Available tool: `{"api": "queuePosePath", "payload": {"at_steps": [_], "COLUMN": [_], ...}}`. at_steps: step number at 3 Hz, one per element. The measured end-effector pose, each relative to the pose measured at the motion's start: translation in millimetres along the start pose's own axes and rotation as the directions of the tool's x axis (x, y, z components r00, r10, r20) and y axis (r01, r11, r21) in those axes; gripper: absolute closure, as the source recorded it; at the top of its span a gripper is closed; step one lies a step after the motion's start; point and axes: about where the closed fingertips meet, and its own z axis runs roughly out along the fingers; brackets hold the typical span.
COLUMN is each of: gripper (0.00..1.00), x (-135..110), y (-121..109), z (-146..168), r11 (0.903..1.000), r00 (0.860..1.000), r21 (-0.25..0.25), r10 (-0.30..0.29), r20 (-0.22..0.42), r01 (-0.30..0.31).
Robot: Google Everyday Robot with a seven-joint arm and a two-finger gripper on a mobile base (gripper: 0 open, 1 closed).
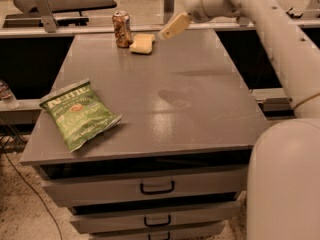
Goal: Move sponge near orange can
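The sponge lies flat on the grey tabletop, just to the right of the orange can and slightly nearer the camera than the can's base. The two stand very close, and I cannot tell whether they touch. The can stands upright near the far edge of the tabletop, its silver top rim showing.

The gripper hangs in the air to the right of the can, beyond the sponge, its pale tip pointing down and left toward the sponge. It is apart from the sponge and does not hold it. Whether the gripper is wide or narrow cannot be told from this angle. The white arm runs from the gripper further to the right of the can, then bends down along the right edge of the view to the robot's broad white body, well in front of the can.

A green chip bag lies flat on the tabletop well in front of the can and to its left, close to the near left corner, with its printed face up. Below the front edge of the tabletop, far in front of the can, sit stacked grey drawers with dark handles.
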Motion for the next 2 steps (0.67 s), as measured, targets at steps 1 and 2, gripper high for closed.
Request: {"api": "queuePosePath", "payload": {"at_steps": [1, 2], "gripper": [0.00, 0.00], "x": [24, 32], "y": [-27, -32], "z": [-61, -72], "r11": [0.9962, 0.9946], "r00": [0.997, 0.996], "r21": [0.052, 0.064], "r10": [0.068, 0.080], "r20": [0.040, 0.037], "r01": [-0.071, -0.082]}}
